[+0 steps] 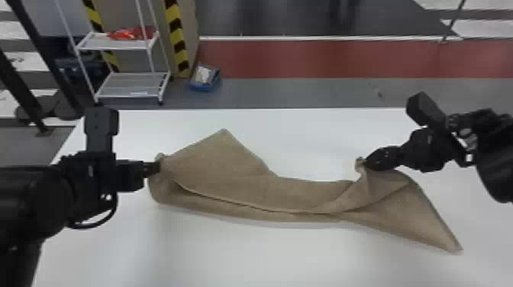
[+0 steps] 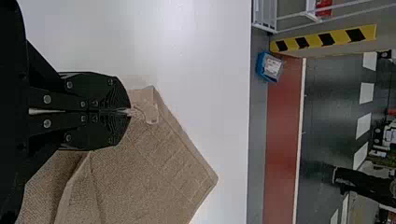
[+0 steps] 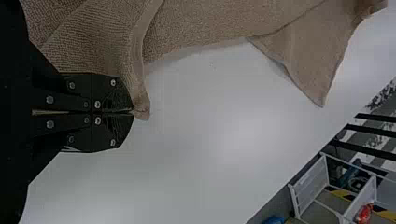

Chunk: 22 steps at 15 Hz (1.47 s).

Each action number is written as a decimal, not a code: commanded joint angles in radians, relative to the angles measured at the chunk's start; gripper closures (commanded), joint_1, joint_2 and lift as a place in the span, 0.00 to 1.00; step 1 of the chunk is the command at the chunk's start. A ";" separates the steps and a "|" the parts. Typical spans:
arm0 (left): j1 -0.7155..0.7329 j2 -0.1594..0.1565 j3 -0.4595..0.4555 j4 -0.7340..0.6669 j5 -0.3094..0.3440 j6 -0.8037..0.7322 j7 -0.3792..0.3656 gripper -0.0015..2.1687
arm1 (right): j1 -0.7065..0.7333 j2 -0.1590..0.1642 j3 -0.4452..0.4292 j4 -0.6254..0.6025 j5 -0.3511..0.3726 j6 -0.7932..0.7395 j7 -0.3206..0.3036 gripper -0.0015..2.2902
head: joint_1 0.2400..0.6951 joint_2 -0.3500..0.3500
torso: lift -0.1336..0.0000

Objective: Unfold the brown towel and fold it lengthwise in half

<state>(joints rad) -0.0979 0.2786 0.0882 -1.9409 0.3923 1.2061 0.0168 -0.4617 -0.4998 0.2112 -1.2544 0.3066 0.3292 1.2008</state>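
The worktop point(image 1: 248, 255) is brightly lit, and an even, diffuse light is spread over the brown towel point(image 1: 225, 164). In the head view, only a thin, soft shadow is cast along the towel's near edge, while the long crease is drawn dark and the raised folds are gently shaded. Beyond the towel, the grey floor point(image 1: 305, 93) is rendered dimmer than the worktop. A pale patch of glare is reflected beside the towel in the left wrist view, and a broader, blurry-edged one in the right wrist view, where faint shadows are laid along the towel's border. Small glints are caught on dark screws point(image 3: 50, 124) close to the towel.
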 commanded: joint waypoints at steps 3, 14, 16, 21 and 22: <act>-0.006 0.011 0.028 -0.012 0.014 0.002 0.002 0.66 | 0.064 -0.045 -0.162 -0.115 -0.146 0.029 -0.066 0.53 | 1.00 0.50 | 0.08; -0.658 -0.036 -0.145 0.626 -0.015 -0.148 -0.021 0.66 | -0.227 0.092 -0.124 0.145 -0.129 -0.084 -0.558 0.58 | 0.69 0.42 | 0.08; -0.686 -0.016 -0.119 0.599 0.017 -0.127 -0.020 0.66 | -0.272 0.092 -0.177 0.145 -0.158 -0.087 -0.558 0.58 | 0.57 0.43 | 0.08; -0.503 0.106 0.077 0.321 0.207 0.106 0.043 0.66 | -0.135 -0.020 -0.312 -0.054 -0.323 0.035 -0.489 0.58 | 0.32 0.41 | 0.08; -0.408 0.110 0.127 0.249 0.232 0.137 0.060 0.66 | -0.023 -0.034 -0.354 -0.152 -0.354 0.051 -0.452 0.58 | 0.32 0.42 | 0.08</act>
<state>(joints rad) -0.6323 0.3719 0.1440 -1.5874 0.5823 1.2840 0.0640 -0.6260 -0.5053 -0.0934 -1.2764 0.0020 0.3474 0.7254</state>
